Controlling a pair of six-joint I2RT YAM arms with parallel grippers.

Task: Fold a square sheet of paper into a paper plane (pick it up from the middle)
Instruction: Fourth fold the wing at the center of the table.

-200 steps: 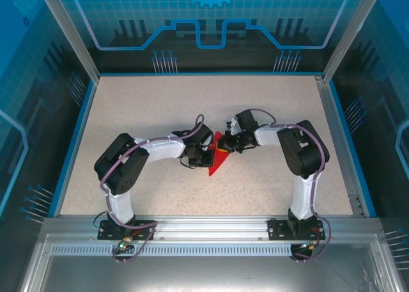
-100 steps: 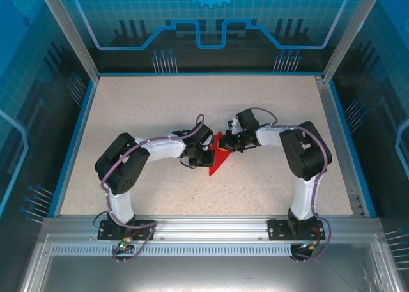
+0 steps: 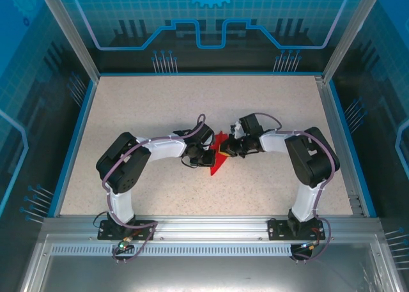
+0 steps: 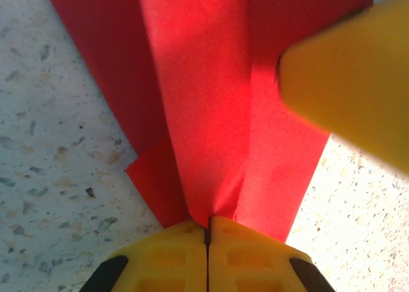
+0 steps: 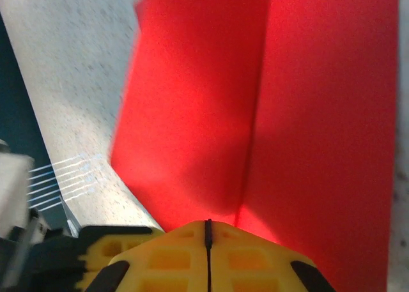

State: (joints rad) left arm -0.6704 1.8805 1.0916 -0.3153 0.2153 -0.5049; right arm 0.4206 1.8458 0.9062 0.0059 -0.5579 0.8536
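The square sheet of paper (image 3: 219, 159) is bright red and folded into a slim, pointed paper plane shape, its tip toward the near left of the table. My left gripper (image 3: 210, 157) is at its left side. In the left wrist view that gripper (image 4: 208, 223) is shut on the raised centre fold of the red paper (image 4: 204, 107). My right gripper (image 3: 229, 150) meets the paper from the right. Its yellow jaws (image 5: 208, 225) are shut, their tips against the creased red paper (image 5: 211, 113). I cannot see whether they pinch it. One right fingertip (image 4: 358, 87) hangs over the paper.
The speckled beige table (image 3: 140, 113) is bordered by a blue rim (image 3: 75, 138) and a metal frame with transparent walls. Both arm bases are bolted to the metal rail (image 3: 204, 227) at the near edge. Part of the left gripper's body (image 5: 96, 247) sits beside the right jaws.
The right arm's elbow has swung outward to the right, and its gripper has slid slightly nearer and higher over the paper. The left arm and the paper have hardly shifted.
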